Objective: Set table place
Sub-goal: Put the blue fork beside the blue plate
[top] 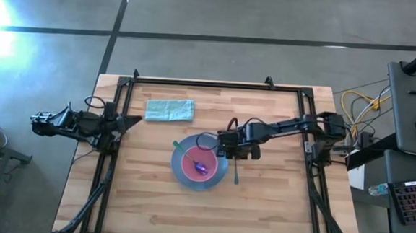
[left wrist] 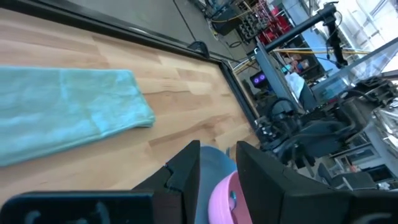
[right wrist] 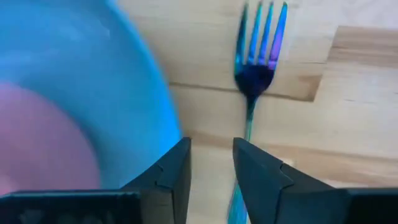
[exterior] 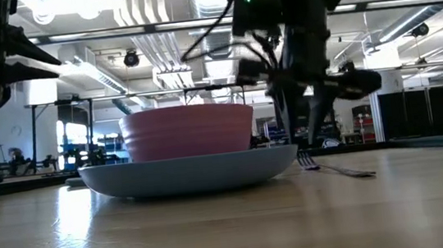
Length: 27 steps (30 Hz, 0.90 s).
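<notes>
The round blue plate (top: pixel 180 174) lies on the wooden table (top: pixel 275 207) with the pink bowl (top: pixel 194 159) standing in it. The spoon's purple head (top: pixel 202 167) lies in the bowl, and its green handle (top: pixel 178 146) sticks out over the plate's far left rim. The slim green fork (top: pixel 235 173) lies flat on the table just right of the plate, tines toward the far edge (right wrist: pixel 261 28). My right gripper (top: pixel 232 154) hangs just above the fork (exterior: pixel 333 167), slightly open and holding nothing. My left gripper (top: pixel 131 120) waits at the table's left edge, slightly open (left wrist: pixel 217 155).
A folded teal cloth (top: pixel 170 110) lies at the far left of the table, ahead of my left gripper (left wrist: pixel 62 112). The black rail frame (top: pixel 217 83) edges the tabletop. Bare wood lies in front of the plate toward the near edge.
</notes>
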{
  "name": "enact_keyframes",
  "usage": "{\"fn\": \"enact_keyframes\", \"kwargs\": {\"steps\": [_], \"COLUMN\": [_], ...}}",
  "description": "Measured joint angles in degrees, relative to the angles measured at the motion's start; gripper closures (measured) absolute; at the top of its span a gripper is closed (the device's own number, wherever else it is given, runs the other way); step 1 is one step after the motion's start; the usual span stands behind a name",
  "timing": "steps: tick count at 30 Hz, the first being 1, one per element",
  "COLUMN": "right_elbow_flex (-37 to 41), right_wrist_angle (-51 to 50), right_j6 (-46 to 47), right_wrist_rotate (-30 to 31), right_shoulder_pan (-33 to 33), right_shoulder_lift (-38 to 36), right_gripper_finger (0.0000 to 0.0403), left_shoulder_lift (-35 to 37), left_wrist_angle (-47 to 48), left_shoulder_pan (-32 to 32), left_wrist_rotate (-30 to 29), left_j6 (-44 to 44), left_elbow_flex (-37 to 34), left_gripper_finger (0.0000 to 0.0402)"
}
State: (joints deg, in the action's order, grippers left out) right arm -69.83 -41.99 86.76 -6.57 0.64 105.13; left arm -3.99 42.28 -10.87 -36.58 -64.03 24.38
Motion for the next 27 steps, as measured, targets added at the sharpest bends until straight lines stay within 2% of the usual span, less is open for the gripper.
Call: {"fn": "enact_keyframes", "kwargs": {"steps": [3, 7, 10, 13, 15, 21, 24, 27], "right_elbow_flex": [-2.1, -5.2, -9.1, -13.2, -13.7, -7.8, -3.2, 0.6], "right_wrist_angle": [-3.6, -13.9, -20.0, -21.1, -21.2, -21.5, -14.7, -6.6], "right_j6": [-1.4, -2.6, -9.6, -15.9, -16.8, -17.1, -17.9, -19.3], "right_wrist_rotate": [2.6, 9.1, 14.8, 23.2, 24.7, 14.9, 6.1, 1.0], "right_shoulder_pan": [0.0, -0.2, -2.2, -3.8, -4.8, -6.1, -5.9, -5.9], "right_shoulder_lift": [-2.7, -6.4, -10.7, -16.5, -19.5, -21.3, -20.2, -17.6], "right_gripper_finger": [0.0287, 0.0287, 0.029, 0.0293, 0.0297, 0.031, 0.0322, 0.0347], "left_shoulder_lift": [0.0, 0.0, -0.1, -0.2, -0.2, -0.6, -1.7, -3.5], "left_wrist_angle": [-1.1, -3.6, -7.0, -10.9, -12.2, -11.9, -12.0, -13.3], "left_shoulder_pan": [0.0, 0.0, 0.0, 0.0, 0.0, 0.0, 0.0, 0.0], "left_wrist_rotate": [-0.2, -1.2, -3.0, -4.3, -4.4, -4.5, -4.5, -4.5], "left_j6": [0.2, 1.9, 2.9, 6.4, 7.5, 7.4, 7.4, 7.4], "left_elbow_flex": [0.2, 0.2, 0.2, 0.5, 0.7, 0.5, 0.4, 0.4], "left_gripper_finger": [0.0312, 0.0312, 0.0312, 0.0312, 0.0312, 0.0312, 0.0312, 0.0312]}}
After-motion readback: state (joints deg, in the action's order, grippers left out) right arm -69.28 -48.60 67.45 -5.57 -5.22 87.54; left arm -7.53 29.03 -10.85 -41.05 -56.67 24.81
